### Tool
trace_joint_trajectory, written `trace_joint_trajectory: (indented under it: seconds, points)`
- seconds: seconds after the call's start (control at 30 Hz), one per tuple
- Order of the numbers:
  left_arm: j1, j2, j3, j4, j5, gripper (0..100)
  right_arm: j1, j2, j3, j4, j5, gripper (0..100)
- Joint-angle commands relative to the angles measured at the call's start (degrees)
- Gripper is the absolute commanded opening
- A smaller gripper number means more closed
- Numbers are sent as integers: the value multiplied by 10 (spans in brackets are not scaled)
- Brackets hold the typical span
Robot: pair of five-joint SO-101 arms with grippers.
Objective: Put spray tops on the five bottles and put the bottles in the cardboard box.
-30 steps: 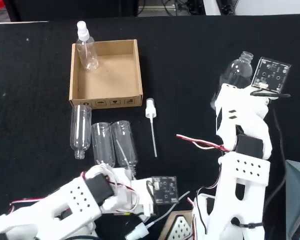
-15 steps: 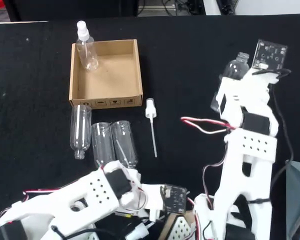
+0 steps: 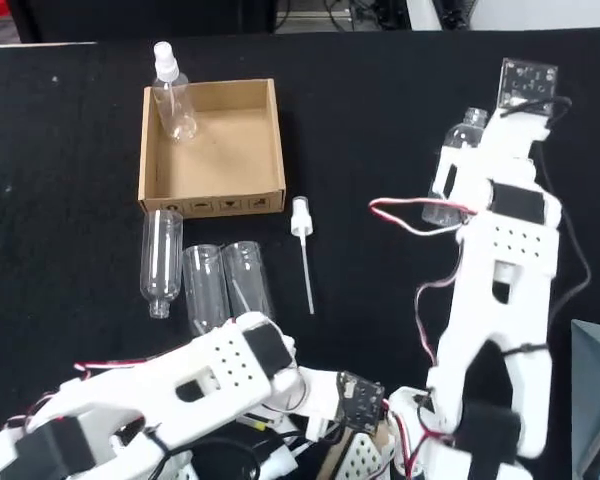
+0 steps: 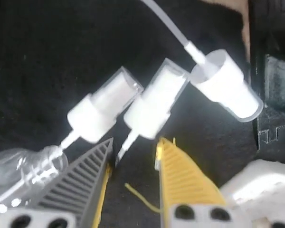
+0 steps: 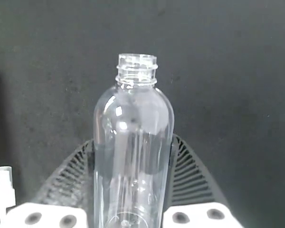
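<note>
A black-covered table (image 3: 380, 120) has a grey-blue object (image 3: 598, 400) at its right edge.

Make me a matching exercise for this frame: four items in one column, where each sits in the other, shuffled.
1. capped bottle
2. uncapped bottle
3. loose spray top
4. three bare bottles

A. lying side by side before the cardboard box
B. held in the right gripper
C. leaning in the box's far corner
D. lying alone beside the box

Pairs: 1-C, 2-B, 3-D, 4-A
</note>
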Motion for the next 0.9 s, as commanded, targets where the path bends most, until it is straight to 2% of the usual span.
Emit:
trace_joint_trajectory:
  seconds: [0.0,0.13,0.6,0.87]
  points:
    - [8,28,-39,2,-28,134,10,12,-57,11,7,11]
    - [8,51,-46,0,-37,134,12,27,-65,11,7,11]
    - [27,63,34,-134,-36,134,11,50,-66,-2,8,11]
    - [21,61,68,-154,-36,109,11,50,-65,-2,8,11]
